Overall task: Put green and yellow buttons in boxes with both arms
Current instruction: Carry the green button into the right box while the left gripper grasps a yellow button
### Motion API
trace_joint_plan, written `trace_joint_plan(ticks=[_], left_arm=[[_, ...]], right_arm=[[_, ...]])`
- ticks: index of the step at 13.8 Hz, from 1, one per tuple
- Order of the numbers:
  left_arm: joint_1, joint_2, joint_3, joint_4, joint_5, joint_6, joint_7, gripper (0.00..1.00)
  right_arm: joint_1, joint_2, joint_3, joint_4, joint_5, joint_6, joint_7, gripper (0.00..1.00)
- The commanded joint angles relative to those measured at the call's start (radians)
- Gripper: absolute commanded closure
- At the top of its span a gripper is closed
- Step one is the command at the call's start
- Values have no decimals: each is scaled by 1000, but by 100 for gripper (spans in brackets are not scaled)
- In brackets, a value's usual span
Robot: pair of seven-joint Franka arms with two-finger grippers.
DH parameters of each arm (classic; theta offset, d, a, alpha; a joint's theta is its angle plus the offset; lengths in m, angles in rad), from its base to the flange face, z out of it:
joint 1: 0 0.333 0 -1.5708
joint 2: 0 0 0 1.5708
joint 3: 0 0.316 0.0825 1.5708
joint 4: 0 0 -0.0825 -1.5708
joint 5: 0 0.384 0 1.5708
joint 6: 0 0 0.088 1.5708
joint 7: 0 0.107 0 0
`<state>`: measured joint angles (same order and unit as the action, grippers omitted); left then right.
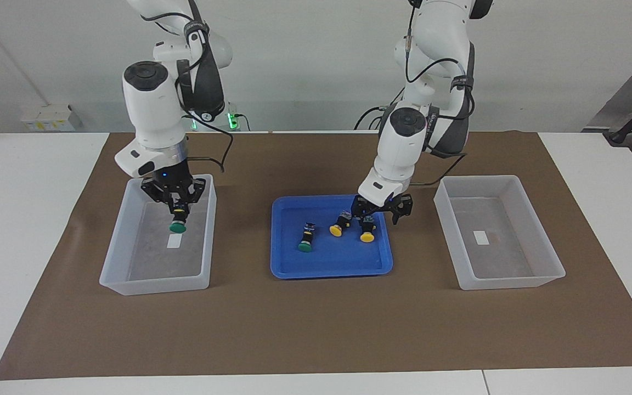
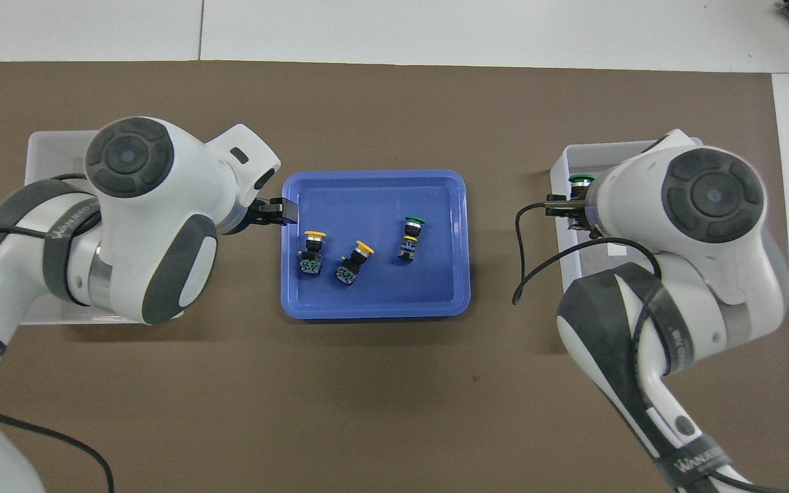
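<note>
Green-capped button is held level, cap pointing sideways, in the right pincer, which is clenched on its black body over the box at the right arm's end of the tabletop; the button is sitting above the box floor, near the small white label, not yet resting on anything. Blue tray in the middle is carrying the other three: a second green button and two yellow buttons lying side by side. Left pincer is hovering released, jaws spread, over the tray's rim at the left arm's end, still short of the nearest yellow button, not visibly touching it. Second box at the left arm's end is holding only its label. Judging the step in hand: right arm dropping off green, left arm going in for yellow. To do it well, the right pincer should be lowering until the button is just off the floor before letting go, so the button is not bouncing or rolling toward a wall. The left pincer should be straddling the black body rather than the round cap, staying clear of the neighbouring yellow button, which is lying just beside it and could be knocked.
</note>
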<state>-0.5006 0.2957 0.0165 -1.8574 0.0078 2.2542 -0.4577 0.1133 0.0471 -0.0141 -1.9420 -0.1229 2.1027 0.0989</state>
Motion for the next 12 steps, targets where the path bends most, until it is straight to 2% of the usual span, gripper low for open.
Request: trace_joint_plan(ticks=[1, 4, 6, 9, 12], left_arm=[[-13, 34, 14, -9, -9, 65, -21, 0], [-27, 36, 14, -17, -9, 61, -35, 0], [-45, 34, 14, -40, -9, 71, -82, 0], [-56, 37, 14, -52, -9, 97, -90, 0], [-59, 40, 17, -88, -9, 159, -88, 8]], right_arm=[[-69, -6, 11, -47, 29, 34, -100, 100], [-99, 8, 11, -98, 29, 114, -148, 100], [-127, 31, 11, -109, 29, 141, -224, 100], [-144, 68, 11, -112, 29, 200, -242, 100], [-136, 123, 11, -100, 32, 289, -235, 100]])
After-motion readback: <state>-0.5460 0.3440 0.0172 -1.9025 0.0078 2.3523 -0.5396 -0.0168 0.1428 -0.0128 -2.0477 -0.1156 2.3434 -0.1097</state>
